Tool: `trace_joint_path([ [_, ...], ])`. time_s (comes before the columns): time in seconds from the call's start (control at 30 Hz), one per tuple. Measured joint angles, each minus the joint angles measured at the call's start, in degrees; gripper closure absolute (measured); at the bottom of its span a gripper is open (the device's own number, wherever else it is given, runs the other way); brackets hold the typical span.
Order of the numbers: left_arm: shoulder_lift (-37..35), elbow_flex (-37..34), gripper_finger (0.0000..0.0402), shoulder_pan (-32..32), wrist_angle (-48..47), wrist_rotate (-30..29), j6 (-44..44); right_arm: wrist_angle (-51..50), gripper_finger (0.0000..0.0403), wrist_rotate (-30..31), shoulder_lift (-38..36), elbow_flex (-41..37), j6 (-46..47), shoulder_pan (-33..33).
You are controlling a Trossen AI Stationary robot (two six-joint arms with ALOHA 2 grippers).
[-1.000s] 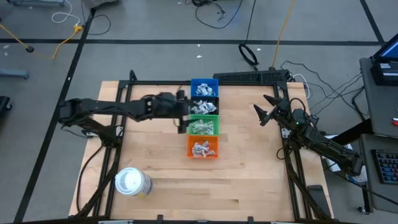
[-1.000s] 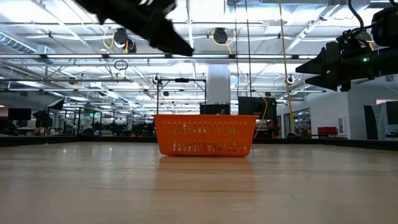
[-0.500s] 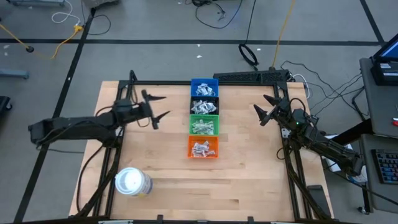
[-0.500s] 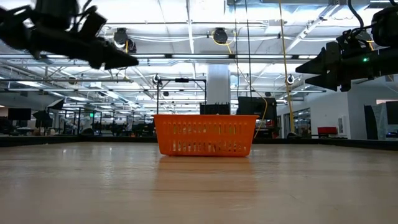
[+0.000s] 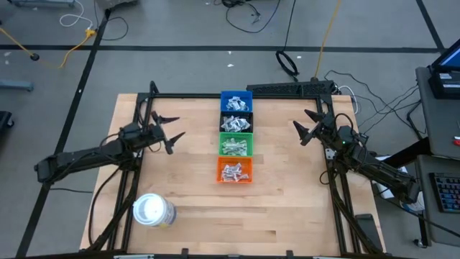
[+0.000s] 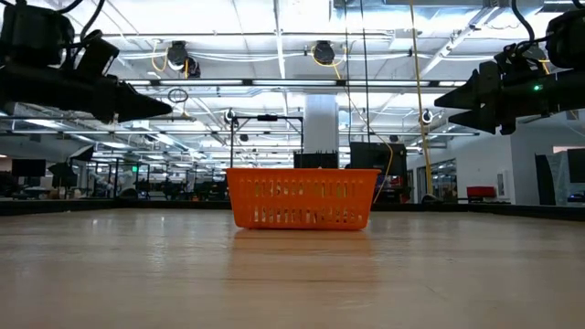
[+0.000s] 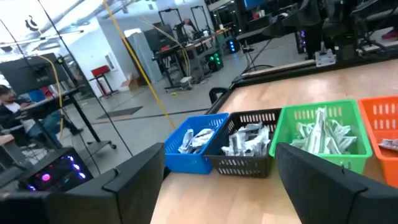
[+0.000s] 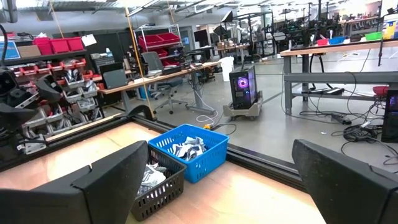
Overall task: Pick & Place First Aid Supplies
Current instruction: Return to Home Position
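Note:
The first aid supplies are small white and pale packets that lie sorted in a row of small bins at the table's middle: blue [image 5: 236, 101], black [image 5: 236, 123], green [image 5: 236, 144] and orange [image 5: 235, 170]. The left wrist view shows packets [image 7: 323, 134] standing up in the green bin. My left gripper [image 5: 175, 128] hovers open and level, left of the bins, pointing at them with nothing between its fingers. My right gripper [image 5: 300, 122] hovers open and level, right of the bins, and holds nothing.
A large white tub [image 5: 153, 211] stands near the table's front left. A black frame [image 5: 287, 95] runs along the table's far edge and sides. Bare wood [image 5: 237, 216] lies between the orange bin and the near edge.
My left gripper has drawn back from above the black and green bins toward the table's left edge, sinking and tipping from a downward slant to level. The bins and packets have not moved.

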Motion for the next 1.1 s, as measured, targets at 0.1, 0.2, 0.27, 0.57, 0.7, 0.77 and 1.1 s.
trace_joint_path([
  [0.1,-3.84,0.00,0.0100,0.64,-2.57,0.00,0.05,0.00,0.0009,-0.01,0.00,0.02,0.00,-0.02],
  [0.2,-7.04,0.00,0.0100,1.30,-4.25,-0.01,0.05,0.00,0.0009,-0.01,0.00,0.00,0.00,0.00],
  [0.27,-8.83,0.00,0.0096,1.85,-5.52,-0.03,0.05,0.00,0.0009,-0.01,0.00,0.02,0.00,0.00],
  [0.57,-15.55,0.02,0.0076,4.65,-12.98,-0.04,-3.07,0.00,0.0009,-0.01,0.00,0.02,0.00,-0.02],
  [0.7,-18.45,0.02,0.0074,5.80,-17.26,-0.03,-5.78,0.00,0.0009,0.00,0.00,0.02,0.00,0.00],
  [0.77,-20.17,0.06,0.0078,6.34,-19.17,0.03,-7.09,0.00,0.0009,-0.01,0.00,0.01,0.00,0.00],
  [1.1,-21.06,0.16,0.0099,10.24,-19.25,0.47,-9.92,0.00,0.0009,0.00,-0.02,0.01,0.00,-0.01],
])
